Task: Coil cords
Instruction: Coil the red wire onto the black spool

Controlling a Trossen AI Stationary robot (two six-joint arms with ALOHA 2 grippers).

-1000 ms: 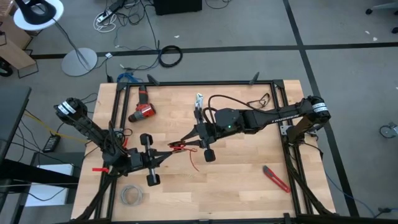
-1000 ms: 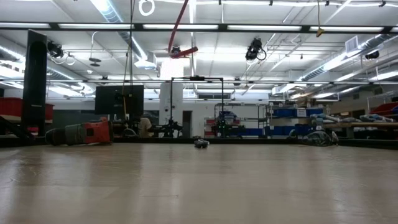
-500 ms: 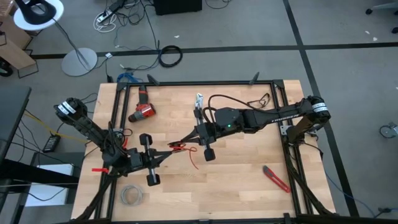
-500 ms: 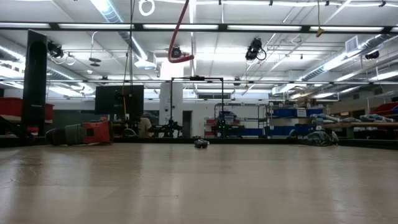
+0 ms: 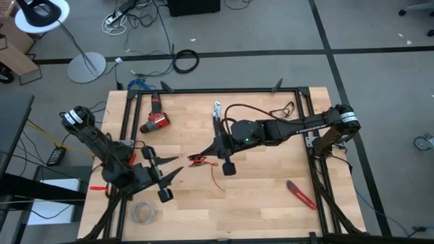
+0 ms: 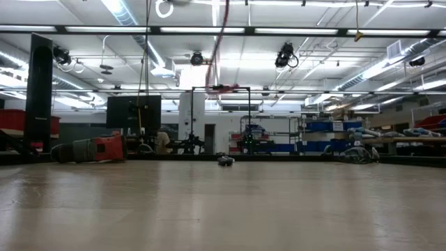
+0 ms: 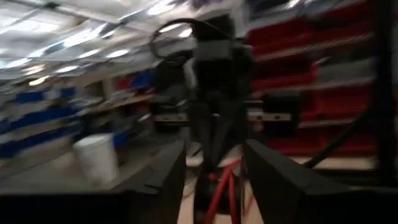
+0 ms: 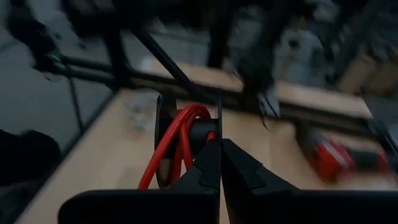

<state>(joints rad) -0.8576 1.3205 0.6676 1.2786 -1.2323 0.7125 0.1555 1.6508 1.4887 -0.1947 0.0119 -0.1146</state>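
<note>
A: High view, item one: the right gripper is reaching to the middle of the table, its fingers pinched fully together on the red wire, which is bunching into a small loop at the tips. A thin tail is trailing from there toward the near edge.

B: And the right wrist view?

A: It is showing the same: the red wire is arching in loops just ahead of the clamped fingers. Everything beyond them is blurring.

B: Item two?

A: The left gripper is hovering left of the wire, apart from it, fingers spread and holding nothing. In its own wrist view the two dark fingers are standing apart with the red wire showing between them farther off; the rest is smearing.

B: Other entries?

A: A red drill is lying far left, a pale grey wire bundle near left, a red-handled tool near right. Low view: a blurred reddish streak is hanging overhead; neither gripper can be made out.
</note>
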